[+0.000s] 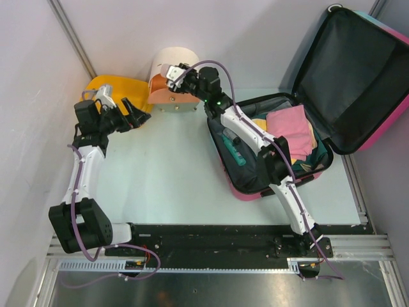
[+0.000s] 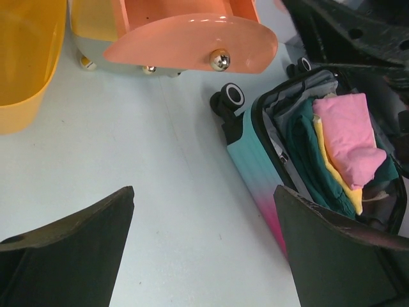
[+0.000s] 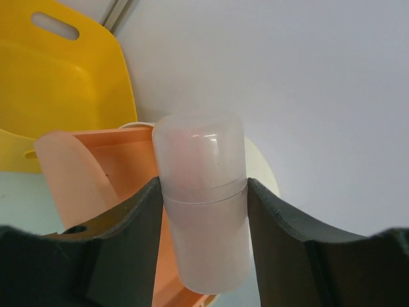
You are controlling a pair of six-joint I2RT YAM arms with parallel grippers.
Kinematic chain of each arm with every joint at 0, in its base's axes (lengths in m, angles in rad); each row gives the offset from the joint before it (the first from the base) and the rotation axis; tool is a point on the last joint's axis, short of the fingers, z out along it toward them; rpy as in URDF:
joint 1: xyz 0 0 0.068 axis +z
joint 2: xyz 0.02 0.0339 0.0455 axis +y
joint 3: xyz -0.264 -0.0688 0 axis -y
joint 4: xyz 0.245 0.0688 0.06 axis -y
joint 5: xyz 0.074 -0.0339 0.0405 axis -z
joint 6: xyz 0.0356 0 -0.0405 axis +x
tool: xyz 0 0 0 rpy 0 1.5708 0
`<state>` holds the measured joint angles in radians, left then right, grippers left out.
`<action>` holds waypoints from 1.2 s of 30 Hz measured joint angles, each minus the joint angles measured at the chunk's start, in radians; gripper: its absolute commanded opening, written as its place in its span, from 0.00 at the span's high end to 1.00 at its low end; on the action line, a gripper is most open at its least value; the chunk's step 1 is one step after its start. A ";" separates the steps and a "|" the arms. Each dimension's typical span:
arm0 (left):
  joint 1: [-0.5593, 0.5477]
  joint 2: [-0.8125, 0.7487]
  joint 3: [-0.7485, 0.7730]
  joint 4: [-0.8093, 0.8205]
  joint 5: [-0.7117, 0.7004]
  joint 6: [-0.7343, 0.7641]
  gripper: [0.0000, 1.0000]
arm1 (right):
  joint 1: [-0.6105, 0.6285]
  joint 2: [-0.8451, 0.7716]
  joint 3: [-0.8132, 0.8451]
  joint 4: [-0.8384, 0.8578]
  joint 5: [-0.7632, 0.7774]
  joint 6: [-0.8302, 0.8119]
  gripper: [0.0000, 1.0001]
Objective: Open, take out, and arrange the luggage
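— While I have the overhead up, where does the luggage (image 1: 249, 193) sit?

— On the right side of the worktop (image 1: 166, 173), open. Its lid (image 1: 348, 83) leans back toward the right wall, which I reckon keeps the packed half reachable. The long axis runs near to far, slanting a little left at the far end. My right jaws are over at the round drawer box (image 1: 167, 61), far centre. My left jaws hang beside the yellow basket (image 1: 112, 86), far left, well apart from the case.

— And from the left wrist?

— Left jaws stand wide with nothing between them, parked out of the way, I'd say. Past them the wheels (image 2: 230, 96) mark the far end, nearest the orange drawer (image 2: 192, 38). The shell runs teal there to pink at the near end. A folded pink cloth (image 2: 348, 137) lies on top of the clothes inside.

— Right wrist?

— Right jaws are clamped on a frosted bottle (image 3: 199, 147), upright, cap up. As far as I can tell it is just over the pulled-out drawer, likely so it can go in there.
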<state>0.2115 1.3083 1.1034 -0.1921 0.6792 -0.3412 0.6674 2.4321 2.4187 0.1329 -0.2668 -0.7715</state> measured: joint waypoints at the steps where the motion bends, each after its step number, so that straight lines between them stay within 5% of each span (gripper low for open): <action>1: 0.002 0.000 -0.001 0.002 0.000 0.000 0.05 | 0.001 0.009 0.004 -0.001 -0.003 0.000 0.35; 4: 0.007 0.000 -0.003 0.004 0.001 -0.002 0.05 | 0.003 0.030 0.013 0.004 -0.003 0.005 0.17; 7: 0.011 0.000 -0.003 0.007 0.000 -0.007 0.05 | 0.004 0.035 0.013 0.011 -0.003 0.013 0.09; 20: 0.014 0.053 0.037 0.031 0.001 -0.018 0.08 | 0.005 0.028 0.012 0.103 -0.004 0.077 0.08; 29: 0.014 0.132 0.106 0.058 0.003 -0.027 0.12 | -0.058 -0.125 -0.140 0.121 -0.072 0.367 0.15; 36: -0.012 0.164 0.151 0.078 -0.016 -0.024 0.48 | -0.109 -0.315 -0.360 0.107 -0.088 0.470 0.16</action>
<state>0.1993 1.4727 1.2545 -0.1139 0.6632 -0.3653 0.5587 2.1170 2.0590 0.2401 -0.3550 -0.3016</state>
